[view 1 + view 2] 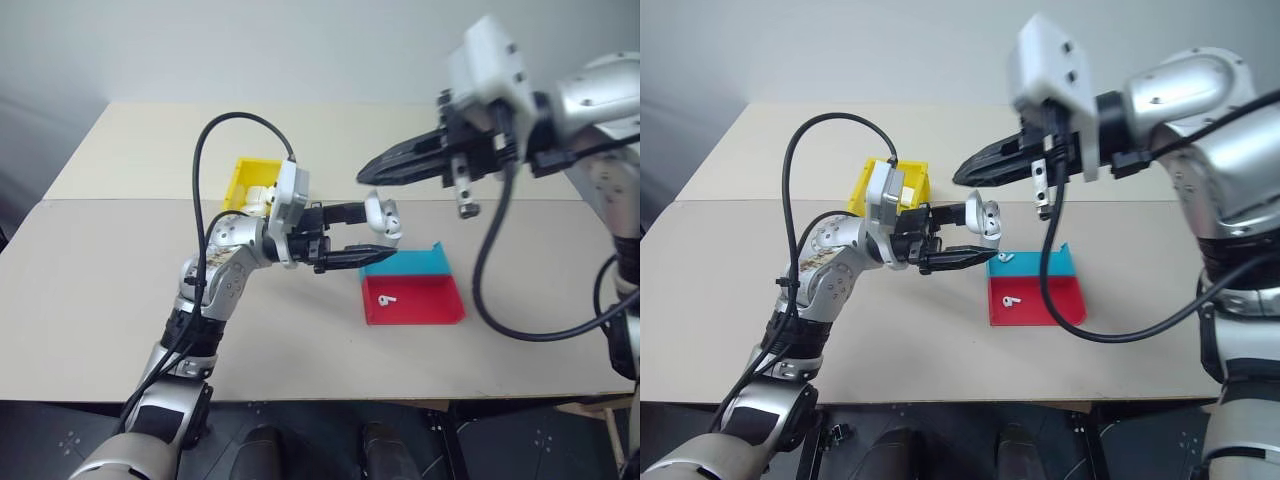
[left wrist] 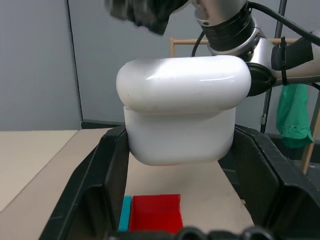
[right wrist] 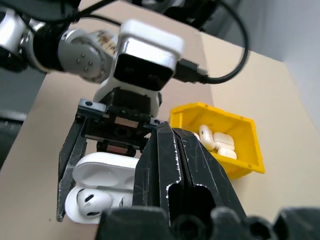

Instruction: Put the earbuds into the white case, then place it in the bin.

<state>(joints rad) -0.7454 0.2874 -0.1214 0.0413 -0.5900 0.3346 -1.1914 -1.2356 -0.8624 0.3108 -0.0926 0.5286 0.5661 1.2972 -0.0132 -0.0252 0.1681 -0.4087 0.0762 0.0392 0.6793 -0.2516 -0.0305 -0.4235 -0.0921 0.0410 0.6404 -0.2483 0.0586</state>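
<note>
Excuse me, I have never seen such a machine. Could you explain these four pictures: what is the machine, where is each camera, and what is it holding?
This is a humanoid robot with two arms. Two pictures come from its head, looking down on a beige table; the other two come from cameras on its wrists. The left gripper holds the white case in the air, lid open, with one earbud inside. The right gripper is shut just above it. On the table lie a red tray with one earbud, a teal tray, and a yellow bin holding other white cases.
</note>
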